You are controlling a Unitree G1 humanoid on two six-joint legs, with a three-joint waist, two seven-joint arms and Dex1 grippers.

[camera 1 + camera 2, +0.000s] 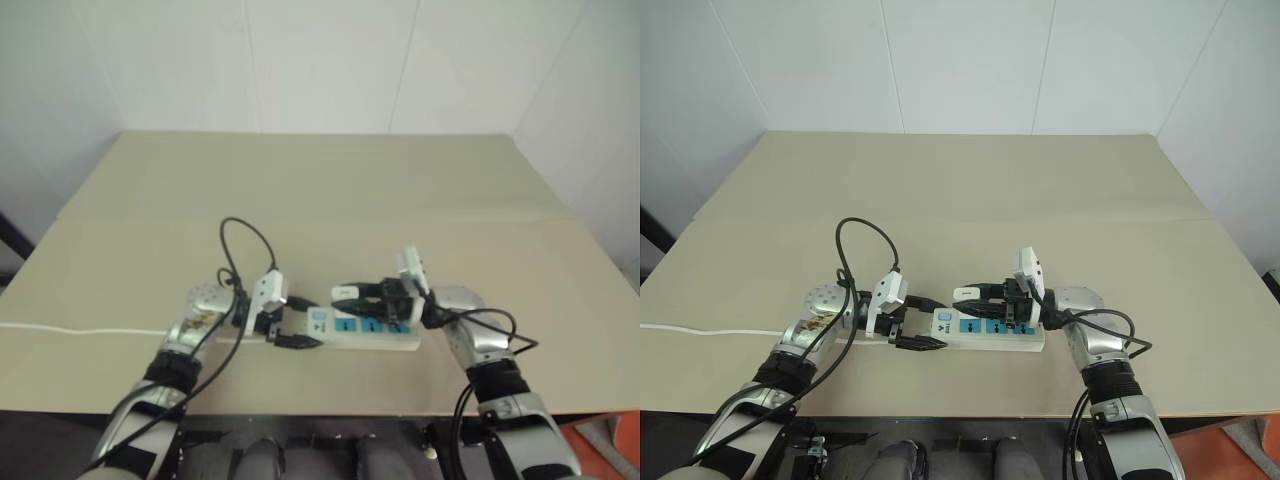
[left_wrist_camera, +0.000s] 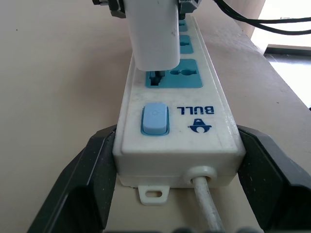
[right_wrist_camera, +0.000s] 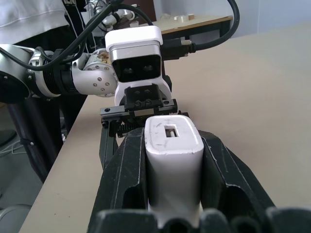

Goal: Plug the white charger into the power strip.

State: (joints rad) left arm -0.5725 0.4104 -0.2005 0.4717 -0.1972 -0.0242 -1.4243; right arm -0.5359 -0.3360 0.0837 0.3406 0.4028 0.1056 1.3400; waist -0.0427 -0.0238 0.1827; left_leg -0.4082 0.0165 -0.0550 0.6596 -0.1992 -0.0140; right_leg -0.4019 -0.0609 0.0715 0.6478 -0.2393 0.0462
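Power strip held at its switch end, charger over the first socket

The left gripper (image 2: 177, 179) has its two black fingers (image 2: 80, 184) spread to either side of the power strip (image 2: 214, 126), one against each long side of the end where the cord (image 2: 206, 206) comes out, above a small mounting tab (image 2: 154, 194). The strip lies on the tan table (image 2: 58, 73) and runs away from the camera, showing a pale blue switch (image 2: 155, 118), a blue logo and then blue sockets (image 2: 187, 77). The white charger (image 2: 153, 34) hangs over the nearest socket, its lower edge just above the socket's slot. Black cables (image 2: 272, 24) cross the far corner
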